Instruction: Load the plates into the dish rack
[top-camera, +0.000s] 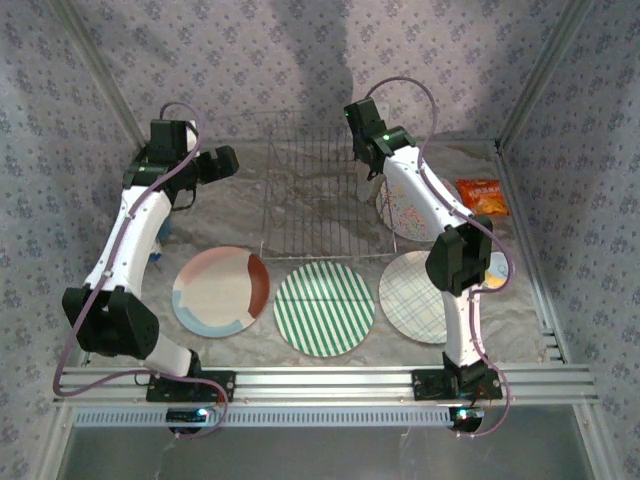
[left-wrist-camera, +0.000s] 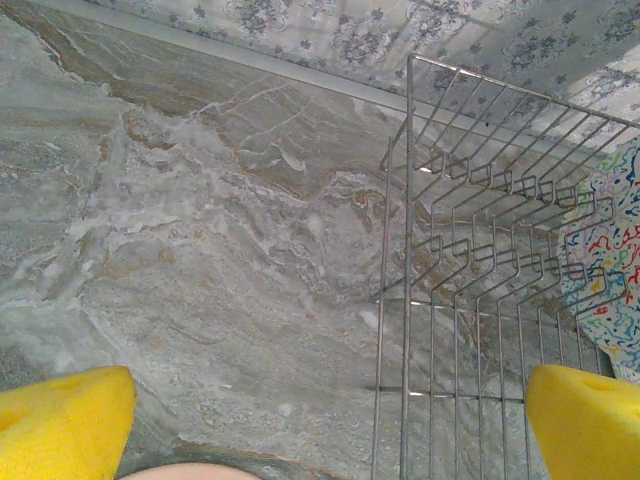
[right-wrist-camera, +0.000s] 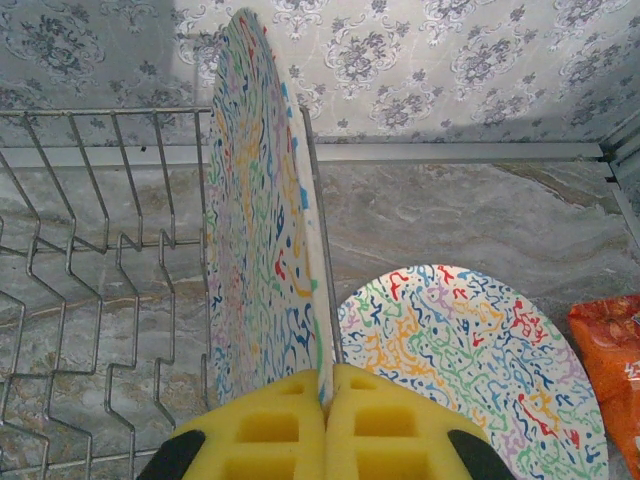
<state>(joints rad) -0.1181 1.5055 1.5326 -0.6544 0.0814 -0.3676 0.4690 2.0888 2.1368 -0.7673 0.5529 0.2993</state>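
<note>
**A:** From above, what's where?

**B:** The dish rack (top-camera: 320, 190) stands mid-back on the worktop (top-camera: 250, 215). Three plates lie flat in a row in front of it: the cream plate (top-camera: 220, 290), the striped plate (top-camera: 323, 308) and the plaid plate (top-camera: 420, 297). The right claw (top-camera: 368, 165) hangs over the rack's right end. The left claw (top-camera: 225, 162) hovers off its left end.

**A:** And the left wrist view?

**B:** Its yellow fingers (left-wrist-camera: 60, 425) stand wide apart, released, with nothing between them. The rack's near corner is just ahead, to the right.

**A:** The right wrist?

**B:** Clenched on the held floral plate (right-wrist-camera: 260, 250), pinching the rim nearest the claw. That plate stands upright on edge at the rack's right end, its edge line running away from the claw toward the back wall, tines all to its left. Whether it already sits between tines, I cannot tell. A second floral plate (right-wrist-camera: 470, 360) lies flat just to the right, with an orange packet (right-wrist-camera: 610, 370) beyond.

**A:** The next move?

**B:** I'd judge it turns on opening the right claw and letting go of that upright plate where it stands. The right arm is the nearer.
</note>
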